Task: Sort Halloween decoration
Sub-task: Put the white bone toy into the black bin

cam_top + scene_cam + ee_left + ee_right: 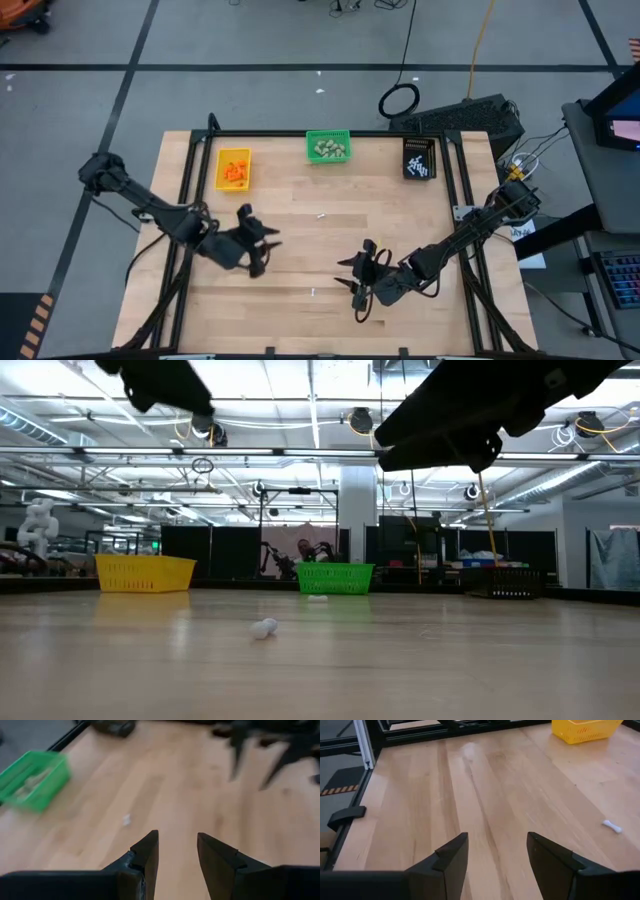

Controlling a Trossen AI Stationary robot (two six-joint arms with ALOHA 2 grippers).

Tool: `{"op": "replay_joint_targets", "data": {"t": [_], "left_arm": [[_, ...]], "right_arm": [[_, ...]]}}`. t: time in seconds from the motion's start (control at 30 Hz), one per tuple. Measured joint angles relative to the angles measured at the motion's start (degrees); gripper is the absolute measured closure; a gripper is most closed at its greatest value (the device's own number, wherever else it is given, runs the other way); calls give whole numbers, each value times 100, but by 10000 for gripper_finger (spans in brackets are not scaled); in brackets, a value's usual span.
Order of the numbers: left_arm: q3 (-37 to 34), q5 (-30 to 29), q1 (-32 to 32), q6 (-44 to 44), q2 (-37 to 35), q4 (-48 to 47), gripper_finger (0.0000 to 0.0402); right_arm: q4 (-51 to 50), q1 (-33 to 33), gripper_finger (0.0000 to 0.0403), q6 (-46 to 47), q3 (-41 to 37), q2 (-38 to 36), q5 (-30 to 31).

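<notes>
Both hands, left (262,243) and right (358,283), hung wide and empty over the tabletop (330,250); two white sticks (321,214) loose

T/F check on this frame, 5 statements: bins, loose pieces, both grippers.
1. Three bins stand along the far edge: yellow bin, green bin, black bin. True.
2. The yellow bin is empty. False: it holds orange bits.
3. The left gripper is shut on a piece. False: its fingers are apart with nothing between them.
4. Two loose white pieces lie on the table: one mid-table, one nearer the front edge. True.
5. The right gripper is open and empty. True.
</notes>
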Motion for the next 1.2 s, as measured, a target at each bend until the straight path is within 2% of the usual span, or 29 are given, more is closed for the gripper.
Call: {"op": "replay_joint_targets", "data": {"t": [0.17,0.37,0.53,0.8,1.03,1.2], "left_arm": [[0,285,-388,565,0,679,267],[0,1215,-594,1530,2,806,267],[2,1513,-682,1627,243,1352,267],[35,1456,-893,2066,1280,2221,267],[417,1361,-1062,2045,1769,2201,267],[1009,1233,-1214,2047,1976,1534,267]], "right_arm": [[31,99,213,25,0,0,0],[41,445,213,241,0,75,2],[176,765,213,494,0,364,20],[1085,896,213,238,0,849,27],[1241,894,213,144,0,910,28],[1292,894,213,125,0,911,28]]}}
